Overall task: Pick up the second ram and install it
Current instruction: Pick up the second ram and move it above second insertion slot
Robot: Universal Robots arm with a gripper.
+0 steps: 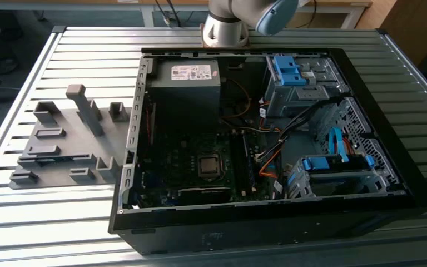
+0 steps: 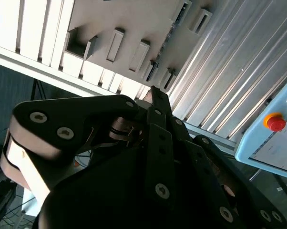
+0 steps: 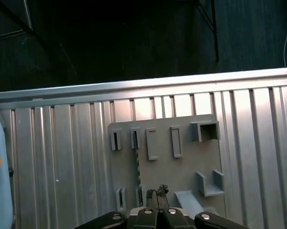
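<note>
The second ram (image 3: 137, 167) is a thin dark stick standing on edge in a slot of the grey holder plate (image 3: 181, 167). In the second wrist view the ram (image 2: 171, 33) runs along the same plate (image 2: 134, 19). In the exterior view it is a dark strip (image 1: 50, 161) low on the plate (image 1: 73, 139), at that view's left beside the open computer case (image 1: 273, 139). My gripper (image 3: 158, 193) hangs high above the plate, well clear of the stick and close to its near end. Its black fingers (image 2: 155, 98) are shut with nothing between them.
The case lies open on a slatted metal table (image 1: 65, 222), with the motherboard (image 1: 198, 167), power supply (image 1: 187, 78) and blue drive cages (image 1: 332, 167) inside. The arm's base (image 1: 224, 30) stands behind the case. A pale blue box with a red button (image 2: 275, 122) sits at the table's edge.
</note>
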